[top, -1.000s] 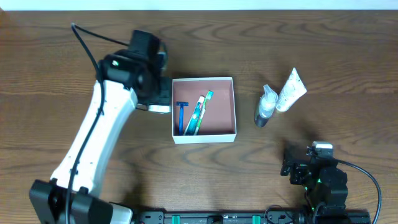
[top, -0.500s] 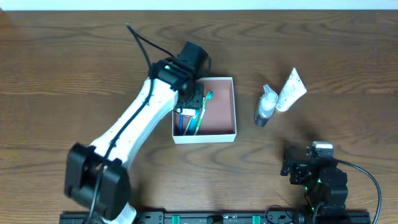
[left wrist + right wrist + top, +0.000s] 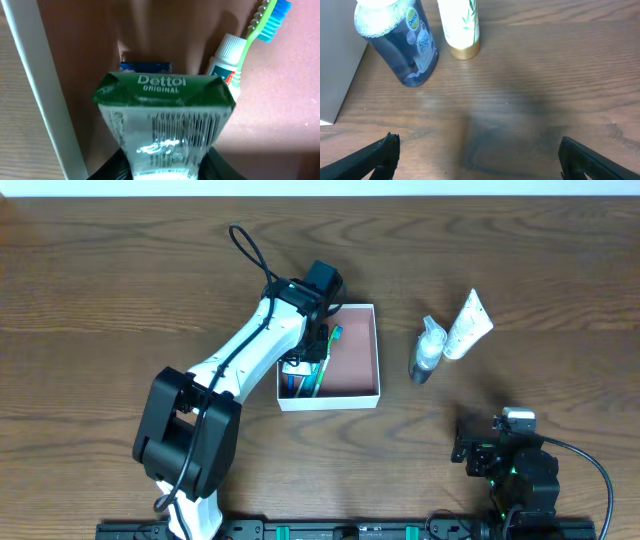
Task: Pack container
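The container (image 3: 365,388) is a square white-walled box with a pink-brown inside, at the table's middle. My left gripper (image 3: 308,352) is over its left half, shut on a green-and-white Dettol soap packet (image 3: 165,120) held just above the floor. In the box lie a blue razor (image 3: 145,66), a toothpaste tube (image 3: 225,67) and a green toothbrush (image 3: 260,22). The box's left wall (image 3: 45,90) is at the soap's left. My right gripper (image 3: 480,155) is open and empty near the front right, over bare table.
A small blue-liquid spray bottle (image 3: 426,350) and a white tube (image 3: 466,325) lie right of the box; both show in the right wrist view, the bottle (image 3: 402,42) and the tube (image 3: 461,25). The left arm's cable loops behind the box.
My left arm swung right from beside the box's left wall to over its left half, carrying the soap packet down inside. The right arm has not moved.
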### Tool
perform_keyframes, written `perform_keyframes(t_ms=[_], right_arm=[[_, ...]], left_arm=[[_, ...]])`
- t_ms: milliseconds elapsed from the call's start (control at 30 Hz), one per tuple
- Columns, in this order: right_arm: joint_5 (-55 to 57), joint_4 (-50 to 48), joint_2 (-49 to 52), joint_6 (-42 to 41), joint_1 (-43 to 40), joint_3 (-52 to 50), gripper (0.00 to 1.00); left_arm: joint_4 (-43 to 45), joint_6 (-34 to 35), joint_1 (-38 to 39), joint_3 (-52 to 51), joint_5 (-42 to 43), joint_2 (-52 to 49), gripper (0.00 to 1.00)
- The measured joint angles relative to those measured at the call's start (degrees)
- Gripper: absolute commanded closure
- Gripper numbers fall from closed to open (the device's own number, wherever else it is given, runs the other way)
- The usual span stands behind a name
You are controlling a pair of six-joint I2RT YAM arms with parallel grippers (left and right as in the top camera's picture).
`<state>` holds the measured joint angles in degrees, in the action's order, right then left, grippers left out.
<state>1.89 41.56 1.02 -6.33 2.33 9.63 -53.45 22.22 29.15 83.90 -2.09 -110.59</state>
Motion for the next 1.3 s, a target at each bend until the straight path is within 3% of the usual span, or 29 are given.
perform_keyframes(t_ms=[233, 467, 667, 867, 1000, 1200, 1300], right_arm=[[0.0, 0.0, 0.0, 0.0, 0.0, 0.0, 0.01], [0.0, 0.0, 0.0, 0.0, 0.0, 0.0, 0.01], [0.0, 0.0, 0.0, 0.0, 0.0, 0.0, 0.01], [0.0, 0.0, 0.0, 0.0, 0.0, 0.0, 0.01], [0.0, 0.0, 0.0, 0.0, 0.0, 0.0, 0.01], [1.0, -3.4, 0.0, 0.1, 0.0, 0.0, 0.01], [1.0, -8.1, 0.0, -0.3, 0.0, 0.0, 0.01]], left_arm=[[0.3, 0.3, 0.0, 0.0, 0.0, 0.0, 0.51], [0.3, 0.3, 0.0, 0.0, 0.4, 1.4, 0.5], [-1.2, 0.3, 0.0, 1.1, 0.4, 9.9, 0.48], [-3.1, -0.3, -1.0, 3.0, -2.0, 24.0, 0.36], [-5.6, -0.7, -5.6, 3.8, -7.8, 33.1, 0.26], [-8.8, -1.1, -17.1, 4.0, -14.2, 40.6, 0.2], [-10.2, -1.2, -22.2, 4.0, -15.1, 41.2, 0.02]])
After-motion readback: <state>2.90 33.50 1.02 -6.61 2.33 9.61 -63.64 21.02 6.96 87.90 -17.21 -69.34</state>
